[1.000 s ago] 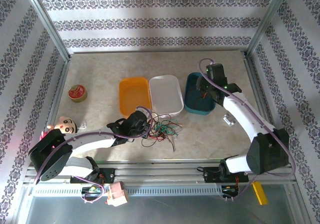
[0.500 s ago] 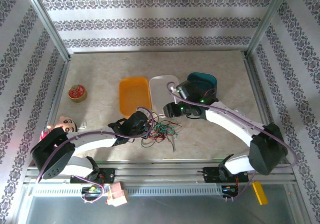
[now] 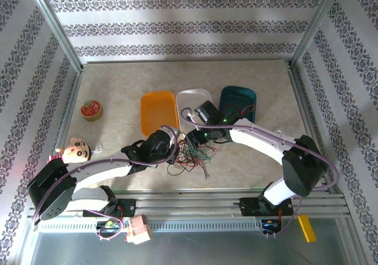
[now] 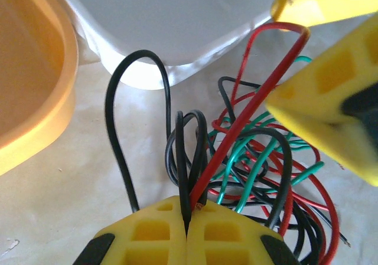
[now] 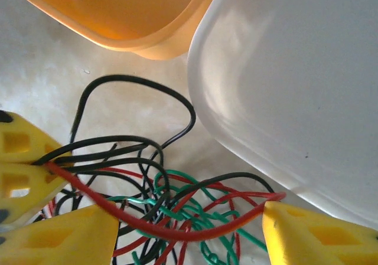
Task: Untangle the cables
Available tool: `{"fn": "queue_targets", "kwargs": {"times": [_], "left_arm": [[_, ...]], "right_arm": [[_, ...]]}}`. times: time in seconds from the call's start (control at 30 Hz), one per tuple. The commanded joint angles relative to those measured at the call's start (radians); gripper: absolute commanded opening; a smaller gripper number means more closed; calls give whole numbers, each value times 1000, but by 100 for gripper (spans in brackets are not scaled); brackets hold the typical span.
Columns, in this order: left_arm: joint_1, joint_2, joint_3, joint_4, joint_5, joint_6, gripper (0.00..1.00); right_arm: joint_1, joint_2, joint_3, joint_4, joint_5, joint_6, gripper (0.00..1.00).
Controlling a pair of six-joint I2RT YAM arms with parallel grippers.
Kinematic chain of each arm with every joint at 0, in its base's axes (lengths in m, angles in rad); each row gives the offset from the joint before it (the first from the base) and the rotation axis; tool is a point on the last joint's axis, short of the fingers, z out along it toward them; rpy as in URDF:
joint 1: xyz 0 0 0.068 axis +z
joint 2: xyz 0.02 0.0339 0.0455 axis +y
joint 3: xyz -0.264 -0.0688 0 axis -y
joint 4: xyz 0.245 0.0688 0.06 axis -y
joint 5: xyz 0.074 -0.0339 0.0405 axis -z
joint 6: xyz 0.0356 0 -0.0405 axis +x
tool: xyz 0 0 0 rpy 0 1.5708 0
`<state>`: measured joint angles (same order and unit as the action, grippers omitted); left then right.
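The cables (image 3: 195, 156) lie as a tangled pile of thin red, black and green strands on the table, just in front of the white tray (image 3: 190, 98). My left gripper (image 3: 172, 150) is at the pile's left side. In the left wrist view it (image 4: 189, 218) is shut on a black and a red strand. My right gripper (image 3: 195, 140) hangs over the pile's far side. In the right wrist view it (image 5: 190, 215) is open, and a red strand (image 5: 177, 232) runs across the gap from one finger to the other. One more red strand (image 3: 247, 109) lies in the teal tray (image 3: 231, 100).
The orange tray (image 3: 155, 117), the white tray and the teal tray stand in a row right behind the pile. A tape roll (image 3: 91, 109) and a doll's head (image 3: 75, 150) sit at the left. Metal frame posts and patterned walls enclose the table.
My right arm swung left from the teal tray to the cable pile, and its jaws widened. My left gripper stayed shut on the strands at the same spot.
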<state>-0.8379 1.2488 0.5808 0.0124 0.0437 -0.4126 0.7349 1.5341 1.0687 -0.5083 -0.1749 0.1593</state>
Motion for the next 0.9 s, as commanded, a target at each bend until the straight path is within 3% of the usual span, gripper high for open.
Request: {"fn": "queue_targets", "kwargs": {"times": [0.0,0.27,0.57,0.87], "left_arm": [[-12,-26,-3,4,54,40,0],[-10,-21,23,-20,159,97,0],[14,-27,36,-47,192,161,0],[56,-91,30,-83,161,223,0]], "right_arm": [[13,18,40,-26,81,-64,66],[17,61,65,7,96,-138,65],[28,63,58,30,-29,-200,64],[-85,-102,-49,91,-159,-40,63]]}}
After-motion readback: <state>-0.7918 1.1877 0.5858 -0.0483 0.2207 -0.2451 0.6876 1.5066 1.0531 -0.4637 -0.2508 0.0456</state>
